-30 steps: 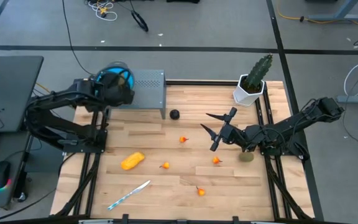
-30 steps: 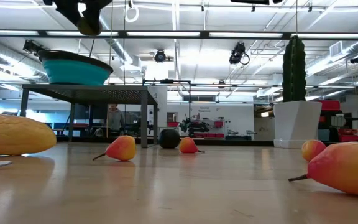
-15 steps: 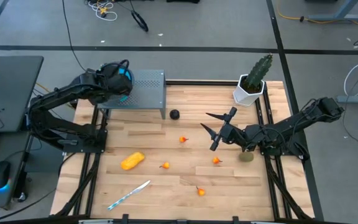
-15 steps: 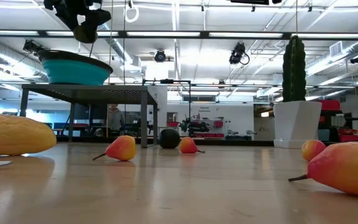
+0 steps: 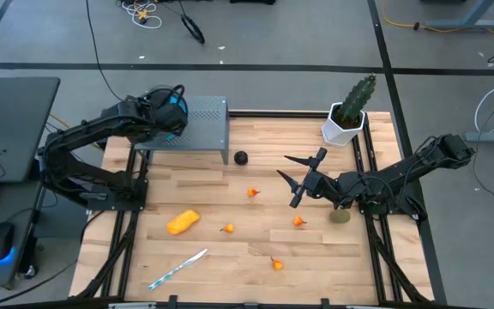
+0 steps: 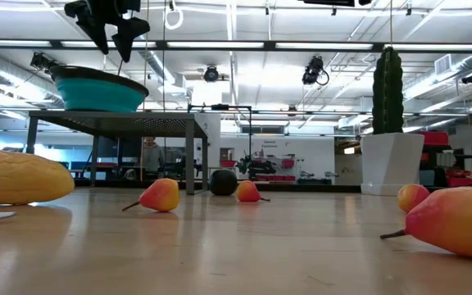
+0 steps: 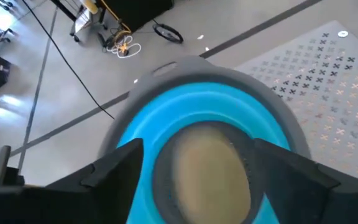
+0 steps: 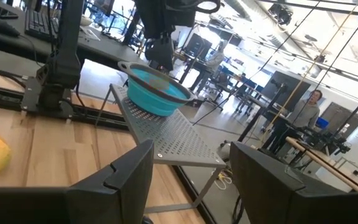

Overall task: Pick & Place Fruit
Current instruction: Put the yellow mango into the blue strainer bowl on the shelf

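Now the olive-brown oval [image 7: 209,163] lies in the bowl [image 7: 143,127], beneath the spread-open left gripper [image 7: 197,163].

Open wood [image 5: 230,266] mid-table; cactus [image 5: 352,105] blocks far right corner, perforated stand [image 5: 197,120] far left.

My left gripper [image 6: 111,41] hangs high at the table's back left corner, fingers spread. My right gripper [image 5: 297,180] hovers mid-table, fingers wide apart, arm stretched high.

An oval fruit [image 7: 209,167] lies in the bowl [image 7: 143,127] on the stand [image 5: 202,125].
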